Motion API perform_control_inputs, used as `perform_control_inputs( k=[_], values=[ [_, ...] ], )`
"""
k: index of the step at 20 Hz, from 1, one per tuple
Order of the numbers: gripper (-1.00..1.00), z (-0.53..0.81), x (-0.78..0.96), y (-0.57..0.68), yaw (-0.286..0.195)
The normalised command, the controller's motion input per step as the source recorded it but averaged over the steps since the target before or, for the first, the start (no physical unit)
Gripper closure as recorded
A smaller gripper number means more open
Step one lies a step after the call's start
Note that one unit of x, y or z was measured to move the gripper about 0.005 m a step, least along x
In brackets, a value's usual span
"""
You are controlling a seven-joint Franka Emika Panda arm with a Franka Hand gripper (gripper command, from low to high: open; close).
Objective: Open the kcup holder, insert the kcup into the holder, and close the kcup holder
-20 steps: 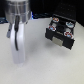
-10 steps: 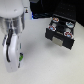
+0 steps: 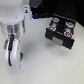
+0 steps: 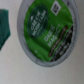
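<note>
Right now the small round kcup (image 4: 46, 31) with its shiny green foil top fills the wrist view; the black boxy plastic kcup holder (image 3: 60, 34) sits open at two o'clock from the white arm, and I cannot tell if the gripper (image 3: 11, 54) is squeezing

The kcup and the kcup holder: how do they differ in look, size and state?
The kcup is round with a green printed top; the kcup holder is a black box. The kcup is far smaller than the holder. The holder stands open, its drawer pulled out with pods in the slots; the kcup is outside it, near the gripper. Both are on the same light table.
</note>
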Motion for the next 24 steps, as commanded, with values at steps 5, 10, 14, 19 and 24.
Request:
perform_control_inputs(
  k=[5,10,14,19,24],
  values=[
    [1.0,-0.11,0.09,-0.19,-0.111],
    [1.0,0.03,0.04,-0.05,-0.085],
    [1.0,0.12,0.05,0.03,-0.092],
    [1.0,0.15,0.06,0.04,-0.072],
    [1.0,0.44,0.05,0.12,-0.028]
  ],
)
